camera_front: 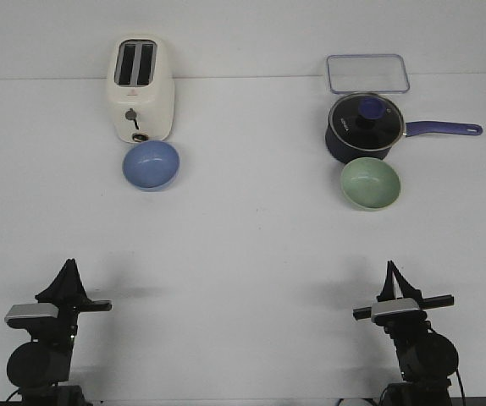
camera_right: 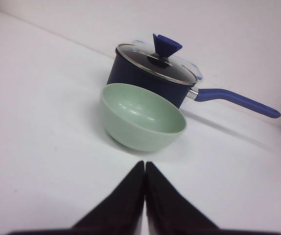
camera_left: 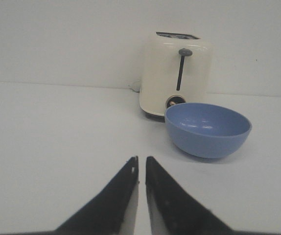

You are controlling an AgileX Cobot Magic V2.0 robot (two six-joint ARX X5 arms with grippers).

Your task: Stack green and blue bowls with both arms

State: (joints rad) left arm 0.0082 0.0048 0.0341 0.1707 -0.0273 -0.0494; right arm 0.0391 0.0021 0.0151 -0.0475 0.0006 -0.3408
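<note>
While both pincers rest pressed together and empty, we see the blue bowl [camera_left: 208, 129] ahead of our left gripper [camera_left: 140, 164] and slightly to one side, just before the toaster [camera_left: 175, 73]. The green bowl [camera_right: 142, 116] sits straight ahead of our right gripper [camera_right: 145, 166], touching or nearly touching the saucepan [camera_right: 152, 68]. We judge both light, rigid and smooth; pinch the rim.

A cream 2-slot toaster [camera_front: 140, 89] stands upper left; a navy lidded saucepan [camera_front: 366, 128] and clear container [camera_front: 367, 74] sit upper right.
</note>
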